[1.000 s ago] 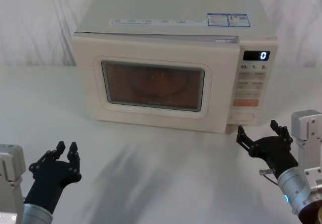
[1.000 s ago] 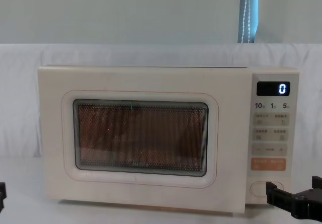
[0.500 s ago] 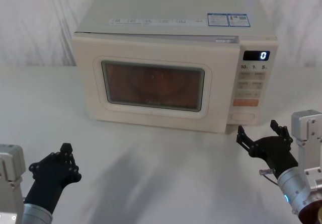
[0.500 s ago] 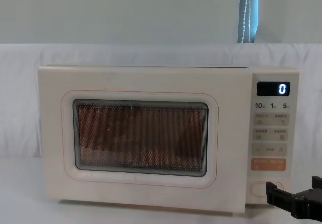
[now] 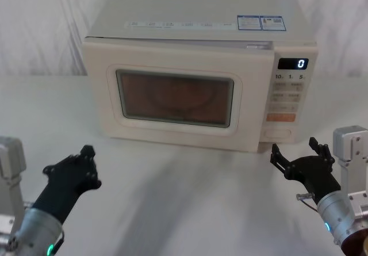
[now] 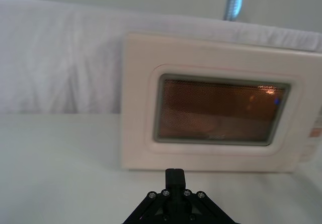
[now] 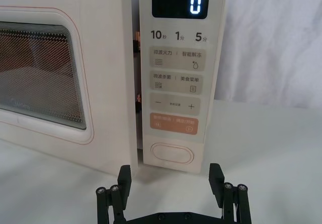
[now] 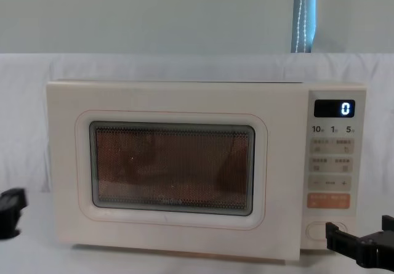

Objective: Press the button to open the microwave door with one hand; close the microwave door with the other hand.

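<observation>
Smooth cream plastic microwave door [image 5: 175,98], matt white cloth table [image 5: 190,198]

A white-draped tabletop [image 5: 190,204] meets a wrinkled white cloth backdrop [image 5: 40,31]; above it, upper right in the chest view, a blue-grey pole [image 8: 303,15] stands against a pale wall [image 8: 148,15].

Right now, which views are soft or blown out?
Left wrist view: door soft, with a bluish glint on its window. Right wrist view: sharp, button and display crisp. Head view: table near white, streaky shadows. Chest view: even light.
</observation>
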